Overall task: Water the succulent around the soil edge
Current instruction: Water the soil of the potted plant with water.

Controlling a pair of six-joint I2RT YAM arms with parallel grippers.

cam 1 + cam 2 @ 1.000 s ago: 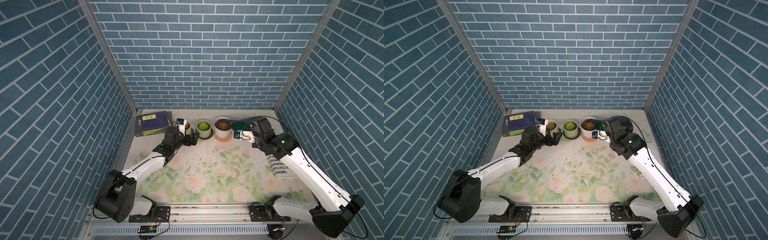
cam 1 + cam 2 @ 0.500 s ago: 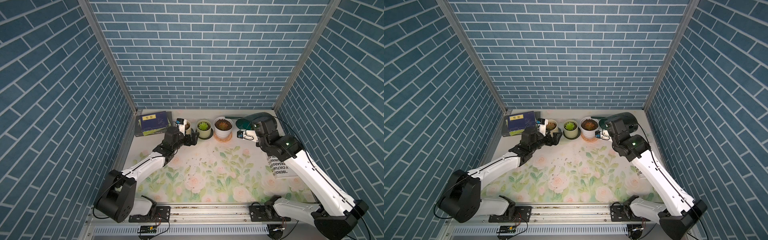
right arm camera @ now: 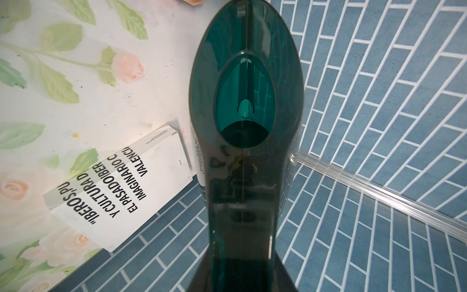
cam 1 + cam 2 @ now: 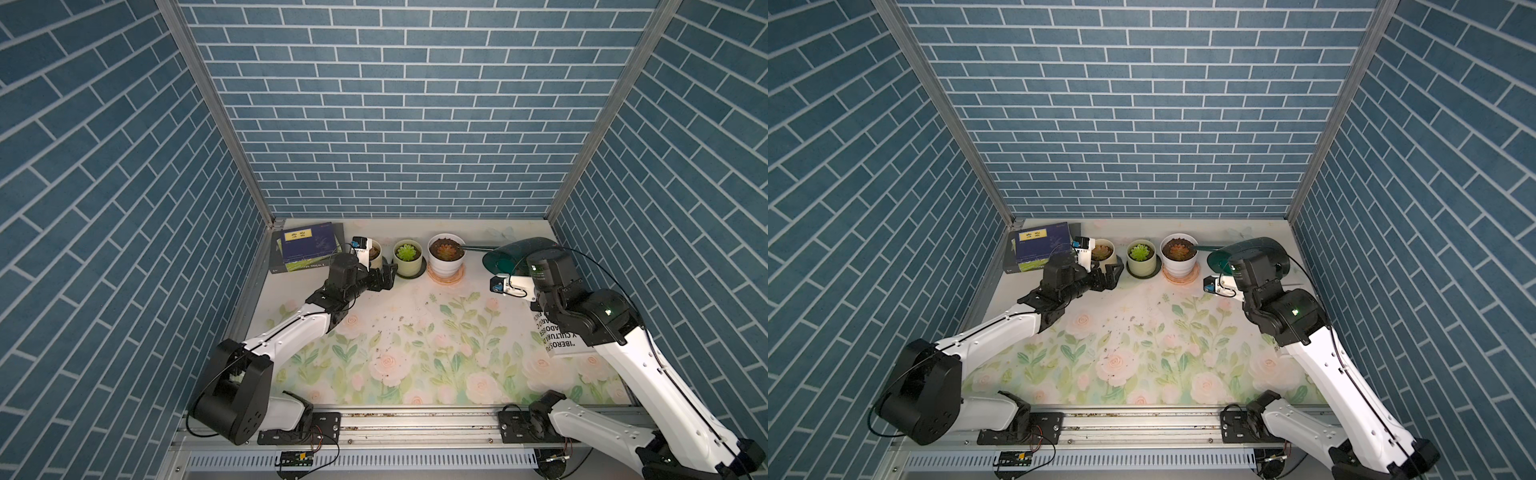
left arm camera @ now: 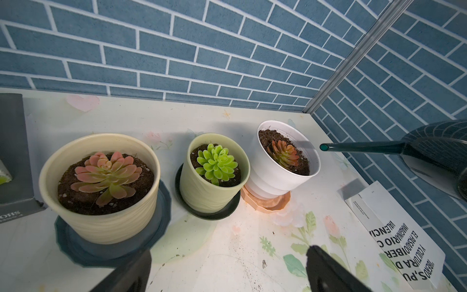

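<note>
In the right gripper (image 4: pixel 519 276), clamped shut: the watering can (image 4: pixel 517 254), dark teal, glossy hard plastic, held aloft. Judged rigid but slick, its weight shifting with any water inside; the grip belongs at the rear, where the gripper had it. Ahead of that gripper, past the spout (image 5: pixel 358 148): the white pot (image 5: pixel 283 177), spout tip just beside its rim, not yet over the soil (image 5: pixel 300 165). Pot probably light, easily nudged. In it the reddish succulent (image 5: pixel 284 153), leaves fleshy, likely brittle. The left gripper (image 5: pixel 227 270) gaped, empty.

White arm links (image 4: pixel 291 330), black joint housings (image 4: pixel 232 395), blue-tipped wrist cameras (image 4: pixel 360 245) (green light (image 4: pixel 608 310) on right wrist)
</note>
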